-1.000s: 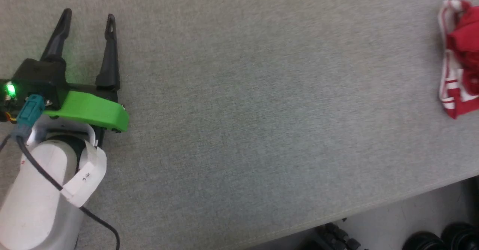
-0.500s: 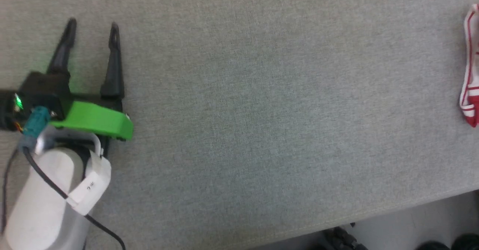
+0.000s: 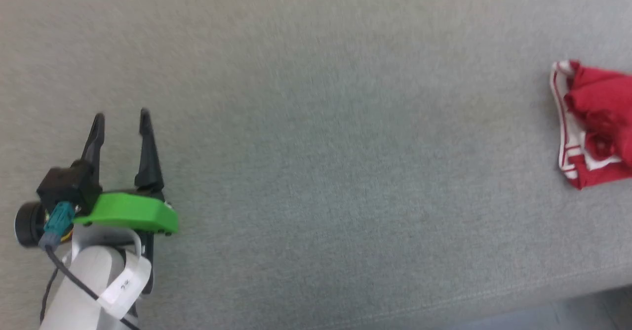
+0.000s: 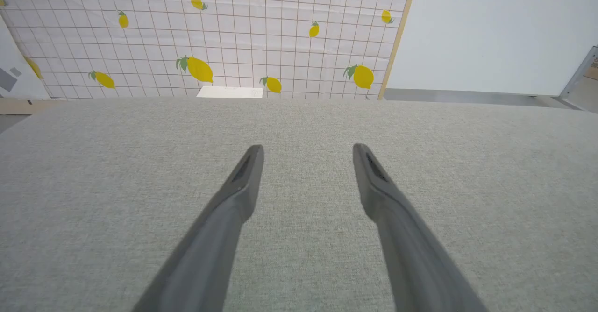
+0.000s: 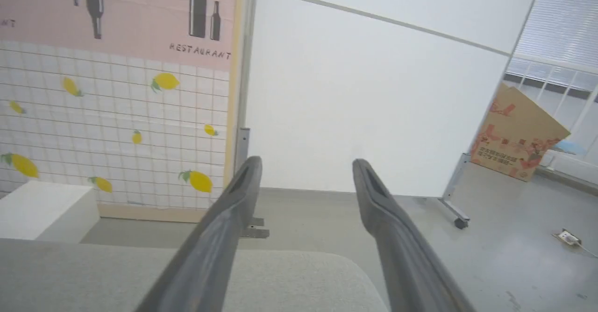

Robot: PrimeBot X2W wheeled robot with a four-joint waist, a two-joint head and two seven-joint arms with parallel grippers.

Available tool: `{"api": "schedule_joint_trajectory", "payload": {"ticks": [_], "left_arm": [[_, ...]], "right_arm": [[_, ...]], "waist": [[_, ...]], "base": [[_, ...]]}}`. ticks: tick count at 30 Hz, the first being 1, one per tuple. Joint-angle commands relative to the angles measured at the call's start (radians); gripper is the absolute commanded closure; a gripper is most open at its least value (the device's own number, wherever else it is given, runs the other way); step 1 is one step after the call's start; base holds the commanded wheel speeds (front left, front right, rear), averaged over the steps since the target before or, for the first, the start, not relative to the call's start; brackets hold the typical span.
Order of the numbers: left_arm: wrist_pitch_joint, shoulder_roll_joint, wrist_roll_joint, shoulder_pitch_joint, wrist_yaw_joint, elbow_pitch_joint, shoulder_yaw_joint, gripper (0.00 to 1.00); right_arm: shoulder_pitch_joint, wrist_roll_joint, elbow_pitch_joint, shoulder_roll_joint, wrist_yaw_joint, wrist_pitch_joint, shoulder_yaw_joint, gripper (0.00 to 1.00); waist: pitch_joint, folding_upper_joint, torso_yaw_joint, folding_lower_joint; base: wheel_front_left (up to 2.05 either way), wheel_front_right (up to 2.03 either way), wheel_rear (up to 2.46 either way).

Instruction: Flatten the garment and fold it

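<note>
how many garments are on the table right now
1. A crumpled red garment with white striped trim lies at the right edge of the head view on the grey table, partly cut off by the frame, so more could be hidden.

Red garment (image 3: 595, 122), crumpled (white striped trim), far right

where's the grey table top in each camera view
Head view: grey table top covers almost everything, edge at bottom right.
Left wrist view: lower part, beneath the left hand.
Right wrist view: bottom left strip, rounded corner.
Shared landmark: lemon-print grid wall, both wrist views.
</note>
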Motion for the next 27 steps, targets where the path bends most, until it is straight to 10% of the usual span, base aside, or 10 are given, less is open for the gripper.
{"api": "schedule_joint_trajectory", "payload": {"ticks": [1,14,27], "left_arm": [[-0.010,-0.005,-0.008,0.019,0.005,0.007,0.008,0.00],[-0.037,-0.043,-0.036,0.076,-0.008,0.059,0.011,0.00],[-0.044,-0.059,-0.047,0.100,-0.031,0.134,-0.003,0.00]], "right_arm": [[0.043,0.008,-0.035,0.034,-0.002,-0.026,-0.004,0.00],[0.403,-0.063,-0.298,0.342,-0.002,-0.139,-0.067,0.00],[0.671,-0.078,-0.297,0.426,-0.002,-0.174,-0.050,0.00]], "waist": [[-0.148,0.0000,0.059,0.0001],[-0.283,0.0000,0.169,0.0001],[-0.358,0.0000,0.245,0.0001]], "base": [[0.00,0.00,0.00],[0.00,0.00,0.00],[0.00,0.00,0.00]]}}
